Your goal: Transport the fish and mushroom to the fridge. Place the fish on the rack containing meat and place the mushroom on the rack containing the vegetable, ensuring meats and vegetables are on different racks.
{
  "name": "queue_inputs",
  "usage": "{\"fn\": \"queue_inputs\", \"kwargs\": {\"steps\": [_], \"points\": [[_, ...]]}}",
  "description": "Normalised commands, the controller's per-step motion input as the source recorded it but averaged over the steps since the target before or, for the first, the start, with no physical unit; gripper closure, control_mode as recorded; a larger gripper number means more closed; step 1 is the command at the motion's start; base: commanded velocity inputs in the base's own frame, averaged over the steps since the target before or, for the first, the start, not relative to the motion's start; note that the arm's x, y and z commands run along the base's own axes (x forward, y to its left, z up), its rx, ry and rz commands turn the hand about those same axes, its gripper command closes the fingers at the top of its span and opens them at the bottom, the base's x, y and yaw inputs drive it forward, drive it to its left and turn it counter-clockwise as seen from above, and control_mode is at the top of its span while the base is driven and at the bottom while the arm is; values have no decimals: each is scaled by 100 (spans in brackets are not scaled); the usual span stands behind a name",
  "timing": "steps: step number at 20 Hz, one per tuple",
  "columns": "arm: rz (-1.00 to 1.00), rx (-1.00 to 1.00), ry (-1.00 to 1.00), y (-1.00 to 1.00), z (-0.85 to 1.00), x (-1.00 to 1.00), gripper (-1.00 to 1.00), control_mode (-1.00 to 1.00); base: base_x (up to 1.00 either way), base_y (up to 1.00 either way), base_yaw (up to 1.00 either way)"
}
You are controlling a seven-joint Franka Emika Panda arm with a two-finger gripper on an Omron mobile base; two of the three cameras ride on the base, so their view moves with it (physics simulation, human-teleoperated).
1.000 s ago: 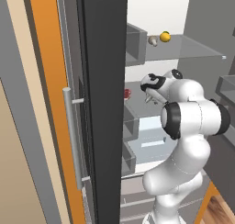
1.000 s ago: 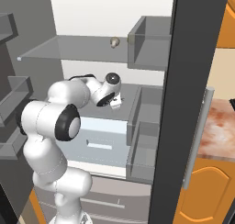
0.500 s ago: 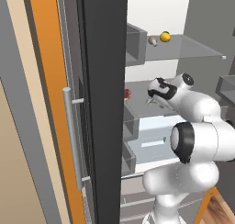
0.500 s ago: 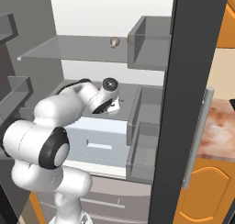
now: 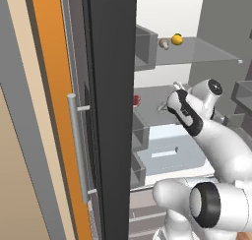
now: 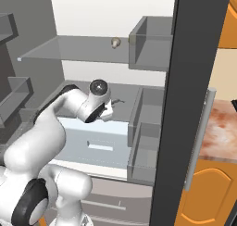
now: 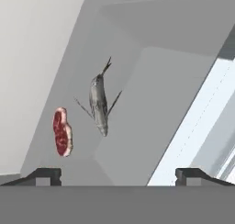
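Readable text: none on any surface.
Labels, brands, numbers, signs: none can be made out.

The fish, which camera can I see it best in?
The hand view: the fish lies whole on the shelf beside the meat. The left base view catches a small sliver of it past the arm; the right base view shows little more.

Fish (image 7: 98,106) beside meat (image 7: 62,131)
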Motion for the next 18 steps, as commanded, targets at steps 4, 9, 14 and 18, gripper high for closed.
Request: {"fn": "queue_inputs", "kwargs": {"steps": [4,9,14,18], "points": [[0,-8,4,0,80,-99,-100,-100,0,0,0],[0,-13,6,0,66,-100,-100,-100,0,0,0],[0,-12,0,0,85,-100,-100,-100,0,0,0],[2,-11,2,0,79,-100,-100,-100,0,0,0]]}}
